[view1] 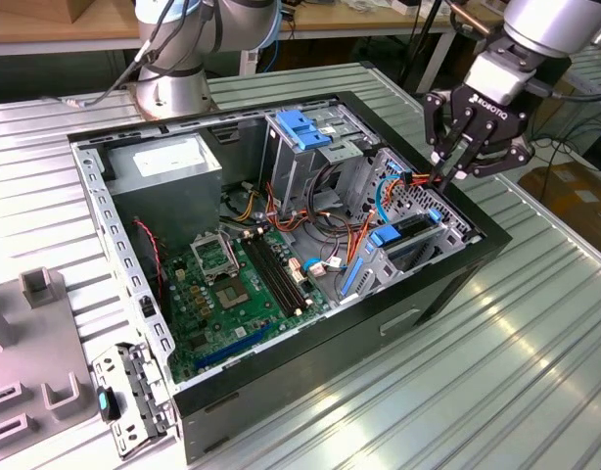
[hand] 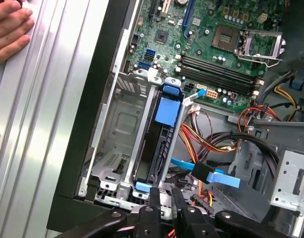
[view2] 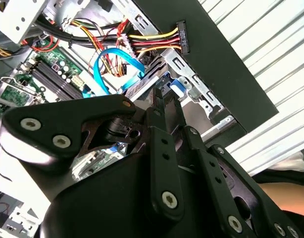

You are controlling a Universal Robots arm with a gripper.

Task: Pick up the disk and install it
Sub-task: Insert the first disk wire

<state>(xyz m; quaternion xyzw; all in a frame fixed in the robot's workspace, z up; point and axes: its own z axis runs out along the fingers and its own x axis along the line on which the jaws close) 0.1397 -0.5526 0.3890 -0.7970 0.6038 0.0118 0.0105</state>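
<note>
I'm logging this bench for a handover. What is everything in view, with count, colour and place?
disk: one, dark edge with blue tabs, standing on edge in the metal bay at the case's rim
computer case: one, black, open, on the table
motherboard: one, green, on the case floor
power supply: one, grey, in a corner of the case
drive cage: one, metal with blue handle, beside the power supply
flat cable: one, blue, next to the bay
table: one, silver, ribbed
fixture: one, grey, on the table at the exterior view's left
person's hand: one, on the table beside the case
gripper: one, black, over the disk's bay
</note>
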